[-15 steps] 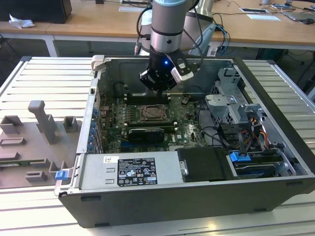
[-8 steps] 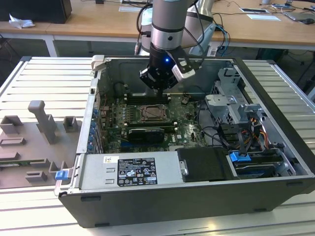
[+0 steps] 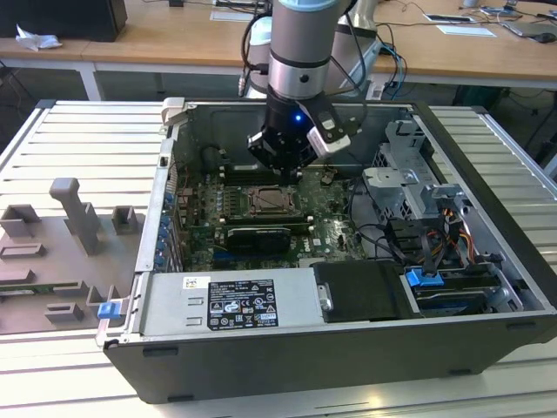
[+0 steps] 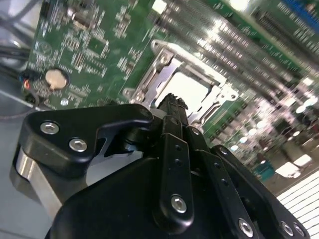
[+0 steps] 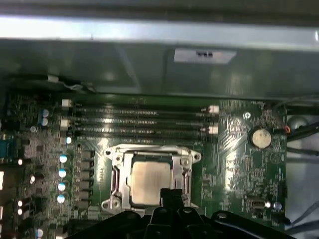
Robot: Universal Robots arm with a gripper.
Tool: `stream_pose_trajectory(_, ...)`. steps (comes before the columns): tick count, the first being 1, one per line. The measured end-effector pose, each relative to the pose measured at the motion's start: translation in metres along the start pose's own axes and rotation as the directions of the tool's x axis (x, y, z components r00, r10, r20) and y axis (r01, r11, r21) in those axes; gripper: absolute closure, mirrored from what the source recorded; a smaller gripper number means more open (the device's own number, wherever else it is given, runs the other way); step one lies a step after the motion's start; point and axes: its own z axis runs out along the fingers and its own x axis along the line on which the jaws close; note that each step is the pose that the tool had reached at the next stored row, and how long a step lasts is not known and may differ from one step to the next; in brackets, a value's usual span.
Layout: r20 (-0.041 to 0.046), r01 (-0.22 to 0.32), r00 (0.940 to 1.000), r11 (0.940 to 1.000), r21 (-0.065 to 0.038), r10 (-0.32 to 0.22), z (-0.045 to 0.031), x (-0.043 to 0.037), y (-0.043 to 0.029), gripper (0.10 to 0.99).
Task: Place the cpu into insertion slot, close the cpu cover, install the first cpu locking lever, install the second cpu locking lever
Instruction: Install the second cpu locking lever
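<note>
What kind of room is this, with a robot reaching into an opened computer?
Probably a robotics lab or test workshop. An open computer case lies on a metal workbench, grey practice fixtures stand at the exterior view's left, and office desks with cables and papers stand behind.

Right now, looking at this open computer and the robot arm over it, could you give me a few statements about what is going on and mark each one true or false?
1. The cpu lies in its socket on the motherboard. True.
2. The cpu cover is folded down around the chip. True.
3. The gripper carries the chip above the case. False: the chip sits in the socket, and the gripper's tips hang just over the socket's edge.
4. The computer case has its side panel on. False: it lies open, the board exposed.
</note>
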Motion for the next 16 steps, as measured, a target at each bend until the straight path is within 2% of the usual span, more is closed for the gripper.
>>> stream_pose_trajectory(3, -0.0001, 0.0, 1.0, 1.0, 0.0, 0.0, -0.0004, 0.0004, -0.0094, 0.98)
stream_pose_trajectory(6, -0.0001, -0.002, 1.0, 1.0, 0.0, 0.002, -0.0007, 0.0006, -0.0156, 0.98)
stream_pose_trajectory(13, 0.0, -0.003, 1.0, 1.0, 0.0, 0.003, 0.0055, 0.0015, -0.0185, 0.98)
stream_pose_trajectory(16, 0.0001, -0.003, 1.0, 1.0, 0.0, 0.003, 0.006, 0.0027, -0.0239, 0.98)
